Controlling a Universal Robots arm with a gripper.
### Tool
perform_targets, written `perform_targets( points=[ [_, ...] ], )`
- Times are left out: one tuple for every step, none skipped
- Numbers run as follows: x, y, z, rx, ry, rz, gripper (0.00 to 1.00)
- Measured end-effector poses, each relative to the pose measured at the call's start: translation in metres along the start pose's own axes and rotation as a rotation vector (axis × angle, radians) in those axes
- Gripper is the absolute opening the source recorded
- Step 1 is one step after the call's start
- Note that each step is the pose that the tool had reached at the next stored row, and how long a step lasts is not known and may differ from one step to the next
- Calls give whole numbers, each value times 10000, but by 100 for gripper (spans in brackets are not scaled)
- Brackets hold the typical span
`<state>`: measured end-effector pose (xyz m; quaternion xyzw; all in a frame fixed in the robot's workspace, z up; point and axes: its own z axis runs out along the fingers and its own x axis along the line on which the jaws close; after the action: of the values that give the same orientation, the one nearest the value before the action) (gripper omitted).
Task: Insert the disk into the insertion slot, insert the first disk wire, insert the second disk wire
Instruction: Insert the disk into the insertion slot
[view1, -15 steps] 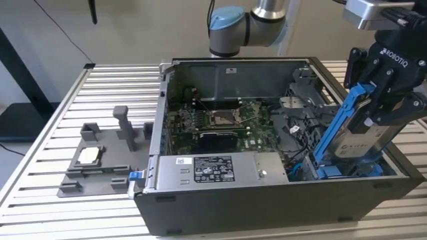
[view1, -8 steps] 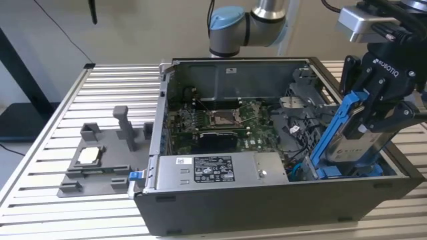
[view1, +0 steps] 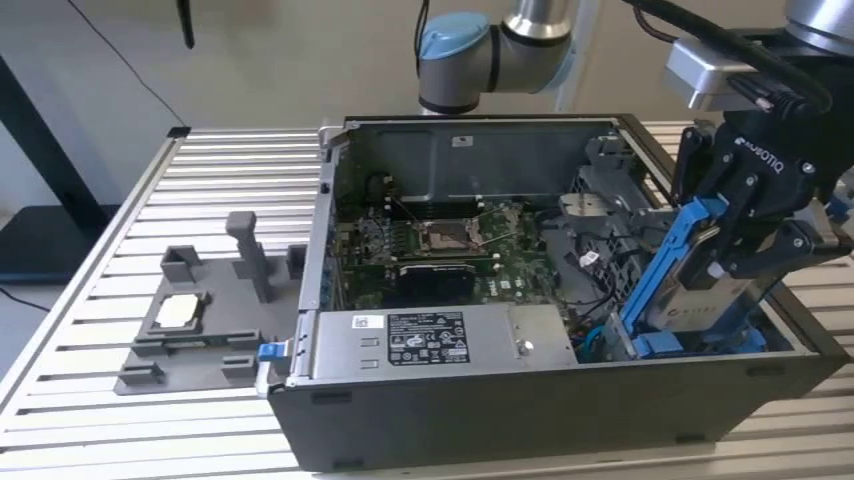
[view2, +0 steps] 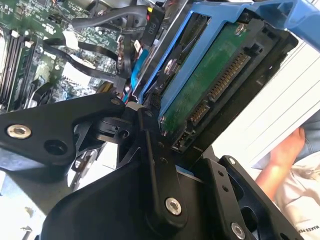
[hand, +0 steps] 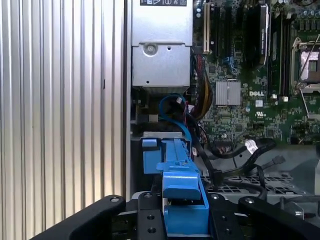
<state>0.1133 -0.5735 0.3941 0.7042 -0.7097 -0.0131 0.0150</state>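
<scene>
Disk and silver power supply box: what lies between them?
First wrist view: a blue cable and dark wires lie between the disk and the box.

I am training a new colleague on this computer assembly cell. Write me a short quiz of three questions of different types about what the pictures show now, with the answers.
1. True or false: the black gripper is shut on the flat silver-grey disk in its bright blue plastic bracket.
2. Choose one. The disk is: A) lying flat on top of the power-supply box; B) tilted, with its lower end down inside the black computer case; C) lying on the ribbed table outside the case.
3. Fill in: in the exterior view, the grey plastic holder plate with upright posts lies to the exterior view's ____ of the case.

Key: 1 true; 2 B; 3 left.
</scene>
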Motion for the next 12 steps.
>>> perform_targets(
  points=[
    [0, -1, 18, 0, 0, -7, 33],
    [0, -2, 36, 0, 1, -14, 33],
    [0, -2, 54, 0, 0, -20, 33],
    [0, -3, 73, 0, 0, -26, 33],
    [0, -4, 90, 0, 1, -30, 33],
    [0, -4, 107, 0, 1, -35, 33],
    [0, -5, 125, 0, 2, -39, 33],
    [-1, -6, 144, 0, 2, -44, 33],
    [-1, -6, 161, 0, 2, -47, 33],
    [-1, -7, 177, 0, 1, -52, 33],
    [-1, -8, 194, -1, 2, -56, 33],
    [-1, -8, 209, 0, 2, -60, 33]
  ],
)
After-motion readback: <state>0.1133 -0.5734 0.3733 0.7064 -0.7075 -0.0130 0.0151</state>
